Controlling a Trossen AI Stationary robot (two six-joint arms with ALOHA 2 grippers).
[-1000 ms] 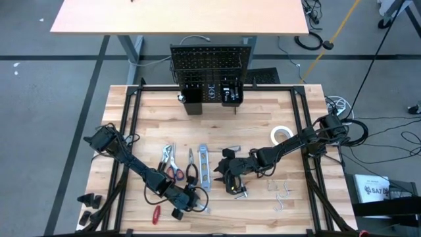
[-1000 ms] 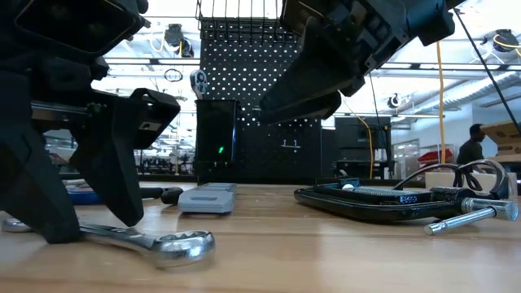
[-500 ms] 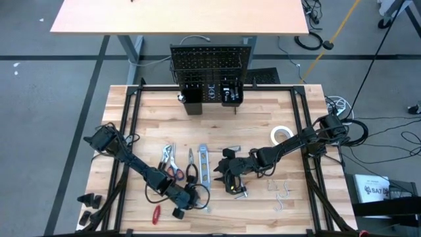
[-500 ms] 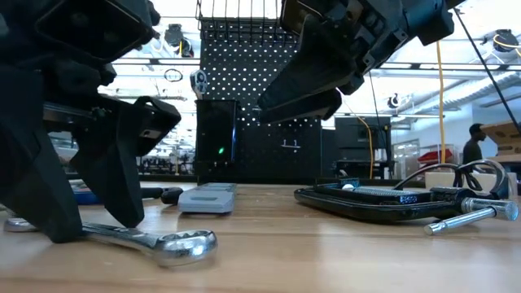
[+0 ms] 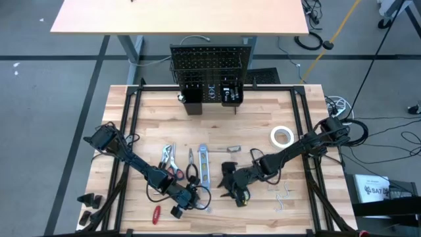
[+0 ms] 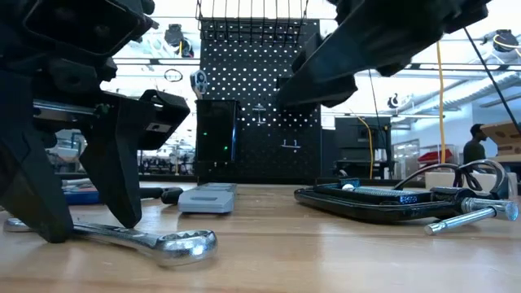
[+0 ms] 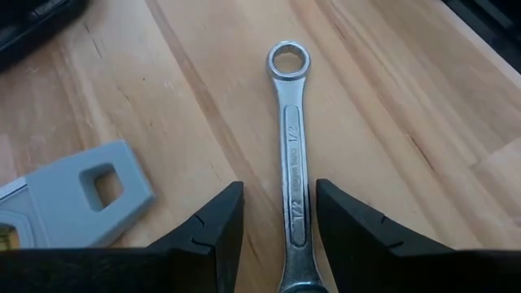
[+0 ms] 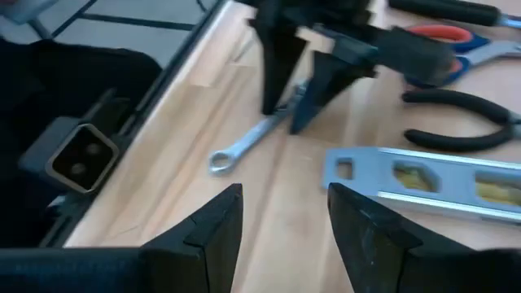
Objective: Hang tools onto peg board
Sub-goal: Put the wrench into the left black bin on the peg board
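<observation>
Left pincer (image 7: pixel 278 224) straddles wrench (image 7: pixel 290 163), near table edge.

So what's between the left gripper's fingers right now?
The wrench shaft lies between the open left gripper fingers, flat on the table; the left wrist view shows it.

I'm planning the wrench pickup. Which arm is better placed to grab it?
Left. The left gripper is open and straddles the wrench, one finger on each side of its shank. The right gripper is open too, but sits farther off, nearer the level.
</observation>
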